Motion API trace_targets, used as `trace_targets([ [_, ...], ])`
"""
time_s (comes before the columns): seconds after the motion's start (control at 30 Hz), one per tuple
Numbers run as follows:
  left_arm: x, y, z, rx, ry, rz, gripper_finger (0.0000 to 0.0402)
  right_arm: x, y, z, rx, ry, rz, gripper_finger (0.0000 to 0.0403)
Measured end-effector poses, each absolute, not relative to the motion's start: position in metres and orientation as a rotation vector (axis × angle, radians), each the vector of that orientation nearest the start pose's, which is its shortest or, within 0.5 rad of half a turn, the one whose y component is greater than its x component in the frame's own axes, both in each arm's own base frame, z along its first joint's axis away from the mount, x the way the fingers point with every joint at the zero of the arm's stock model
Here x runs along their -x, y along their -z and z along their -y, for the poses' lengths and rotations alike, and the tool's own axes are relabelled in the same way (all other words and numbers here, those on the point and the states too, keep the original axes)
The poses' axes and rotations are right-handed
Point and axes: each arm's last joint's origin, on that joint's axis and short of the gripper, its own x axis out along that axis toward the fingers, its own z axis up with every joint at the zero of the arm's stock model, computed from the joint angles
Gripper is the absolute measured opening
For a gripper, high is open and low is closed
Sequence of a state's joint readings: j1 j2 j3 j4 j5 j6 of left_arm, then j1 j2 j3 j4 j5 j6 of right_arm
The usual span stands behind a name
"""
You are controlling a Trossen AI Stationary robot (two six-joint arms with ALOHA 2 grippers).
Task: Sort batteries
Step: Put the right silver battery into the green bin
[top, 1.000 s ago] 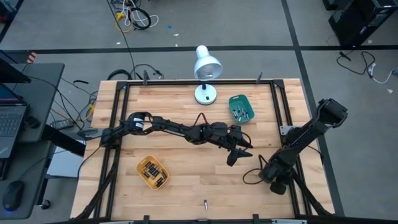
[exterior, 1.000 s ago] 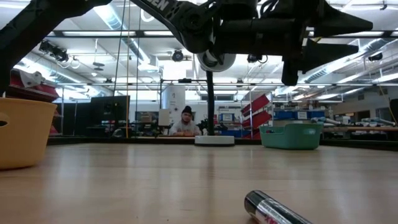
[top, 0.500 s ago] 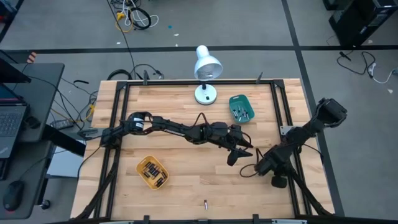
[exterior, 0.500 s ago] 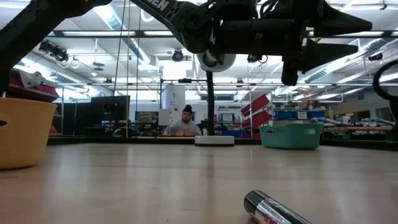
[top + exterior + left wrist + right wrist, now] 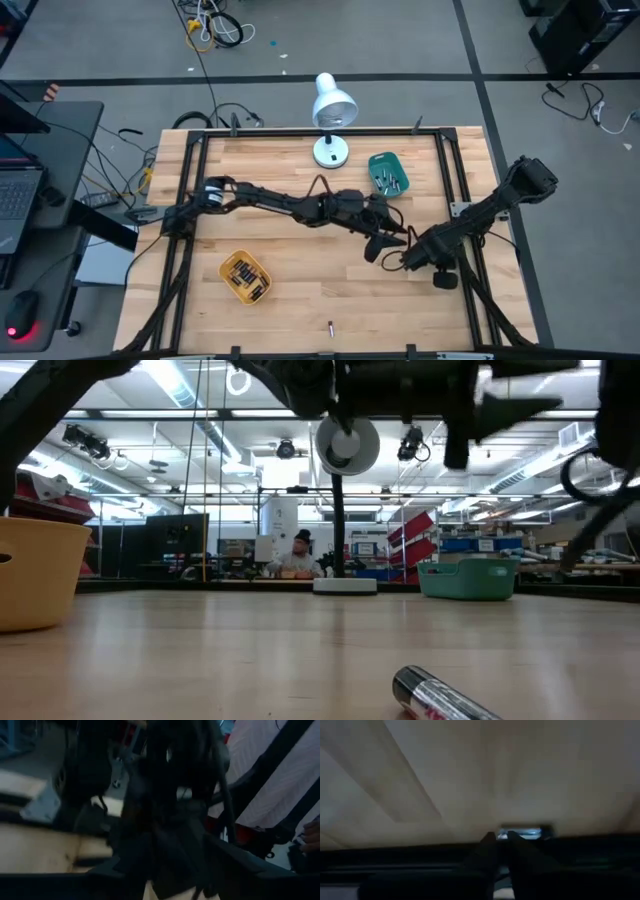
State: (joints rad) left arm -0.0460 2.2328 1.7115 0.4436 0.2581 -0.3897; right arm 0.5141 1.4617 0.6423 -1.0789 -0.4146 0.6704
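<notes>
The batteries lie in three places. Several sit in the yellow tray [image 5: 245, 277] [image 5: 38, 572] and several in the teal tray [image 5: 387, 173] [image 5: 470, 578]. A lone battery [image 5: 331, 326] [image 5: 440, 697] lies on its side on the table by the near edge. My left gripper [image 5: 386, 242] [image 5: 500, 430] hovers open above the table's middle-right, with nothing between its fingers. My right gripper [image 5: 405, 258] [image 5: 503, 842] is shut and hangs over the table just right of the left gripper. It touches nothing that I can see.
A white desk lamp [image 5: 331, 110] stands at the far edge, with its base [image 5: 345, 585] left of the teal tray. Black frame rails [image 5: 190, 200] run along the table's sides. Bare wood lies between the yellow tray and the lone battery. A person sits far behind the table.
My right arm has swung toward the table's far side, bringing its gripper close beside the left gripper. My left gripper has risen a little and stayed open. The trays and the lone battery have not moved.
</notes>
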Motion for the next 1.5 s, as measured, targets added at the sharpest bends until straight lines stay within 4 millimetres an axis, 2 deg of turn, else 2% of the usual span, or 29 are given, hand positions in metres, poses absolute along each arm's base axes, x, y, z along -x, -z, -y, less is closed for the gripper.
trace_targets([
  [0.17,-0.508,-0.261,0.020,0.280,0.263,-0.146,0.0170,-0.162,-0.155,-0.091,-0.189,0.078,-1.947,0.0092],
  [0.3,-0.501,-0.270,0.008,0.290,0.228,-0.202,0.0165,-0.163,-0.150,-0.088,-0.221,0.122,-1.966,0.0152],
  [0.5,-0.497,-0.260,0.007,0.319,0.202,-0.326,0.0169,-0.149,-0.129,-0.081,-0.197,0.197,-2.074,0.0255],
  [0.63,-0.495,-0.253,0.012,0.324,0.166,-0.406,0.0177,-0.147,-0.121,-0.078,-0.284,0.176,-2.070,0.0318],
  [0.83,-0.495,-0.252,0.013,0.318,0.163,-0.406,0.0191,-0.145,-0.116,-0.078,-0.353,0.149,-2.077,0.0377],
  [1.03,-0.495,-0.253,0.013,0.323,0.163,-0.400,0.0194,-0.141,-0.114,-0.079,-0.289,0.072,-2.095,0.0373],
  [1.27,-0.495,-0.253,0.013,0.324,0.162,-0.407,0.0194,-0.136,-0.114,-0.084,-0.214,0.026,-2.101,0.0325],
  [1.5,-0.495,-0.252,0.013,0.325,0.162,-0.411,0.0194,-0.136,-0.113,-0.085,-0.235,0.105,-2.083,0.0266],
])
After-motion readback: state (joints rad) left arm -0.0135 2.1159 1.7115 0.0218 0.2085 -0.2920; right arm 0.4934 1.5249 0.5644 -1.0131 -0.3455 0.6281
